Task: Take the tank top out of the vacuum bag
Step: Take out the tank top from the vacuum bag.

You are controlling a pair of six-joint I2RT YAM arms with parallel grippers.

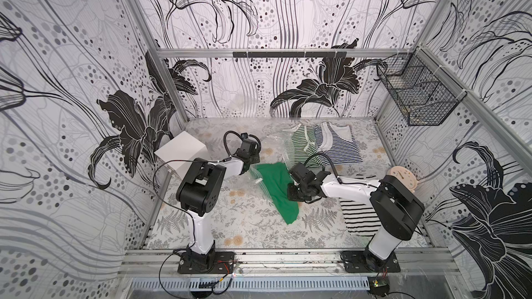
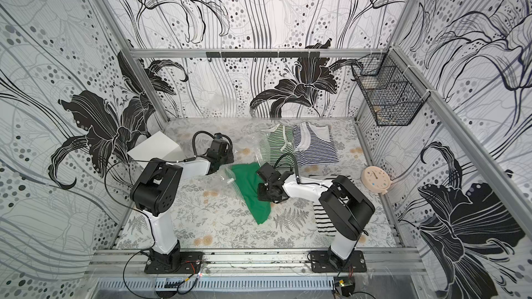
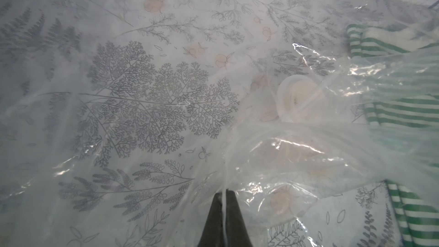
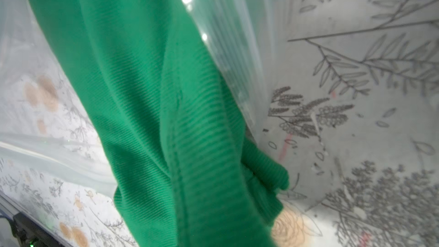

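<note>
The green tank top [image 1: 276, 188] [image 2: 250, 191] lies mid-table, its far end still inside the clear crinkly vacuum bag [image 1: 241, 185] [image 2: 218, 179], its near end out on the cloth. My right gripper [image 1: 293, 195] [image 2: 263, 194] is down on the tank top's right edge and shut on it. In the right wrist view the green ribbed fabric [image 4: 154, 115] hides the jaws. My left gripper [image 3: 224, 190] [image 1: 252, 165] is shut on a fold of the bag's film [image 3: 285, 150]. The bag's round white valve cap [image 3: 299, 98] shows just beyond it.
A white box [image 1: 181, 153] stands at the back left. A green-striped top [image 1: 299, 142], partly under the bag, and a blue-striped top [image 1: 336, 142] lie at the back. A black-striped top [image 1: 359, 214] lies under the right arm. A round clock [image 1: 401, 178] and a wire basket [image 1: 417, 96] are on the right.
</note>
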